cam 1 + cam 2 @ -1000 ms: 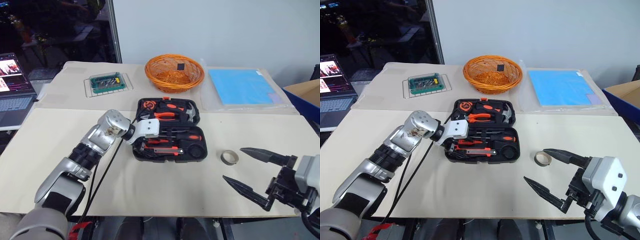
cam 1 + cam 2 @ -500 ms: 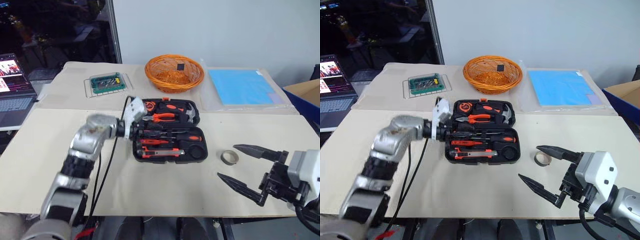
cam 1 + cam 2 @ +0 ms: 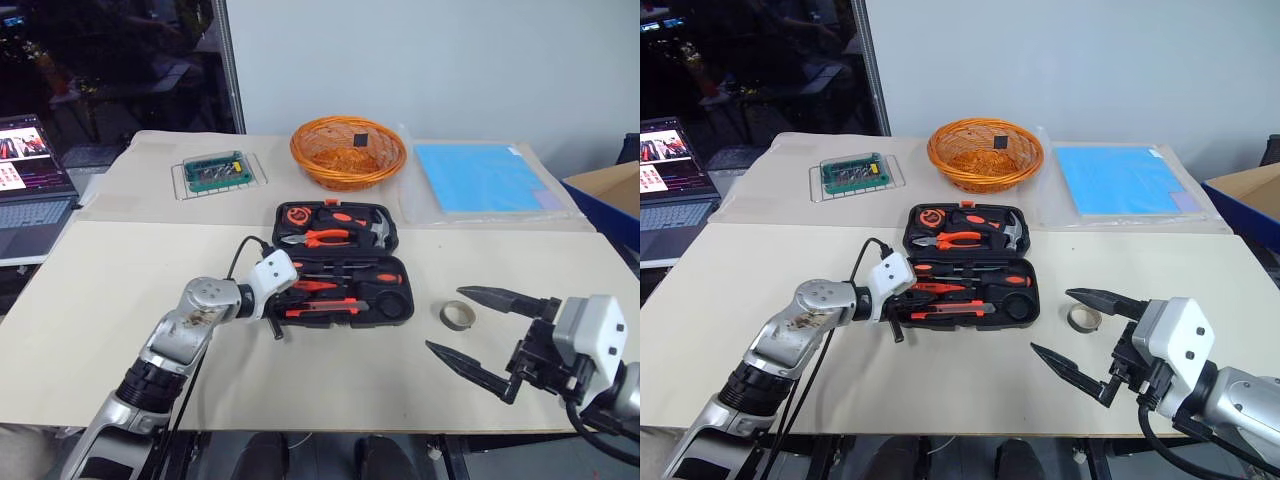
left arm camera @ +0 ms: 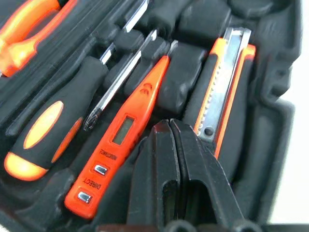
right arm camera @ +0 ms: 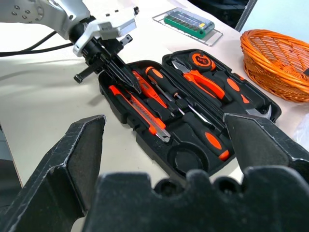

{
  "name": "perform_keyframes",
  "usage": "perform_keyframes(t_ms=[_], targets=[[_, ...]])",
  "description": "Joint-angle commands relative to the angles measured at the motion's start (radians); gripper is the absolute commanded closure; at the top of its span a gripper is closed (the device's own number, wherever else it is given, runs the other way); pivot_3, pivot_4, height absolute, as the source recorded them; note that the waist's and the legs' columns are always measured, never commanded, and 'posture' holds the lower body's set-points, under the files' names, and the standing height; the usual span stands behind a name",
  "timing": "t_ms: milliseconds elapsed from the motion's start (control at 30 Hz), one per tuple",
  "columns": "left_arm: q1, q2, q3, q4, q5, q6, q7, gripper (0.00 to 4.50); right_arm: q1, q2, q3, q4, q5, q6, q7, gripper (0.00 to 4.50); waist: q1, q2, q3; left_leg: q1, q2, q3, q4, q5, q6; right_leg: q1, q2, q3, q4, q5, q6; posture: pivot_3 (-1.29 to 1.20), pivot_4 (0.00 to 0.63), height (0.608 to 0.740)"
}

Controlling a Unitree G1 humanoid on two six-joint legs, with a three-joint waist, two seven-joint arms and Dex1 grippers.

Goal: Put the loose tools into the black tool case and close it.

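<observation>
Orange wicker basket (image 3: 348, 152) sits behind tool case (image 3: 340, 266).

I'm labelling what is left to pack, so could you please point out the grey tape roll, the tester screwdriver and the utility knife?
grey tape roll (image 3: 459, 315): left eye view, on its ring wall.
tester screwdriver (image 4: 126, 145): left wrist view, on its orange body.
utility knife (image 4: 223, 89): left wrist view, on its metal blade slide.

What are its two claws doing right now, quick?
Left gripper: jaws shut, holding nothing, tips over the open case.
Right gripper: jaws wide open, empty, near the tape roll.
</observation>
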Motion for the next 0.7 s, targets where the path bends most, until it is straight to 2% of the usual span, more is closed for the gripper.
perform_keyframes(t_ms=[33, 167, 233, 300, 367, 400, 467, 533, 567, 633, 700], targets=[[0.036, -0.007, -0.101, 0.107, 0.064, -0.084, -0.032, 4.42, -0.004, 0.008, 0.005, -0.008, -0.01, -0.004, -0.02, 0.0, 0.003, 0.002, -0.002, 0.0, 0.0, 0.0, 0.0, 0.0, -0.001, 0.0, 0.0, 0.0, 0.0, 0.0, 0.0, 0.0, 0.15, 0.74], [0.036, -0.058, 0.047, 0.053, -0.095, -0.158, -0.071, 4.42, 0.013, 0.032, -0.022, -0.008, -0.024, 0.019, -0.076, 0.0, 0.004, 0.003, -0.003, 0.001, 0.0, -0.001, 0.0, -0.003, -0.006, 0.001, -0.002, -0.001, -0.001, -0.001, 0.001, 0.0, 0.15, 0.74], [0.023, -0.057, 0.136, -0.006, -0.207, -0.127, -0.117, 4.42, 0.034, 0.024, -0.027, -0.002, -0.081, 0.047, -0.112, 0.0, 0.003, 0.002, -0.002, -0.002, 0.0, -0.001, 0.0, -0.003, -0.005, -0.001, -0.003, -0.001, -0.001, -0.001, 0.001, 0.0, 0.15, 0.74], [0.009, -0.028, 0.164, -0.053, -0.264, -0.093, -0.169, 4.42, 0.056, 0.02, -0.034, 0.011, -0.12, 0.062, -0.127, 0.0, 0.003, -0.002, 0.0, -0.006, -0.001, 0.0, 0.0, -0.002, -0.004, -0.005, -0.003, -0.001, 0.0, 0.0, 0.001, 0.0, 0.15, 0.74], [0.006, 0.023, 0.18, -0.141, -0.392, 0.02, -0.268, 3.91, 0.08, 0.016, -0.035, 0.029, -0.201, 0.039, -0.134, 0.0, 0.001, -0.003, 0.001, -0.013, -0.001, 0.0, 0.0, 0.001, 0.002, -0.012, -0.001, 0.0, 0.001, 0.001, 0.0, 0.0, 0.15, 0.74], [0.003, 0.045, 0.183, -0.178, -0.434, 0.049, -0.303, 3.82, 0.092, -0.008, -0.031, 0.044, -0.232, 0.062, -0.132, 0.0, 0.0, -0.003, 0.001, -0.014, -0.001, 0.0, 0.001, 0.001, 0.002, -0.014, 0.0, 0.0, 0.001, 0.001, 0.0, 0.0, 0.15, 0.74], [-0.026, 0.088, 0.215, -0.206, -0.515, 0.11, -0.353, 3.07, 0.041, -0.079, 0.027, 0.098, -0.244, 0.185, -0.152, 0.0, -0.005, -0.002, 0.001, -0.014, 0.0, 0.001, 0.0, 0.001, 0.002, -0.014, 0.001, 0.0, 0.001, 0.001, -0.001, 0.0, 0.15, 0.74], [-0.04, 0.109, 0.217, -0.235, -0.538, 0.14, -0.356, 2.29, 0.0, -0.112, 0.047, 0.148, -0.187, 0.274, -0.127, 0.0, -0.005, -0.003, 0.001, -0.014, 0.0, 0.001, 0.001, 0.001, 0.002, -0.015, 0.001, 0.0, 0.001, 0.001, -0.001, 0.0, 0.15, 0.74], [-0.037, 0.12, 0.211, -0.262, -0.547, 0.155, -0.356, 2.2, -0.027, -0.114, 0.053, 0.176, -0.172, 0.294, -0.124, 0.24, -0.006, -0.003, 0.001, -0.014, 0.0, 0.001, 0.001, 0.001, 0.002, -0.014, 0.001, 0.0, 0.001, 0.001, -0.001, 0.0, 0.15, 0.74], [-0.038, 0.141, 0.21, -0.302, -0.555, 0.178, -0.347, 1.49, -0.105, -0.129, 0.101, 0.221, -0.166, 0.321, -0.118, 0.65, -0.005, -0.005, 0.002, -0.013, 0.0, 0.001, 0.001, 0.001, 0.002, -0.013, 0.001, 0.0, 0.002, 0.001, -0.001, 0.0, 0.15, 0.74], [-0.048, 0.158, 0.208, -0.338, -0.569, 0.218, -0.33, 0.76, -0.188, -0.15, 0.17, 0.279, -0.176, 0.364, -0.113, 1.38, -0.006, -0.005, 0.003, -0.013, 0.0, 0.001, 0.001, 0.001, 0.002, -0.013, 0.002, 0.001, 0.001, 0.001, -0.001, 0.0, 0.15, 0.74]])
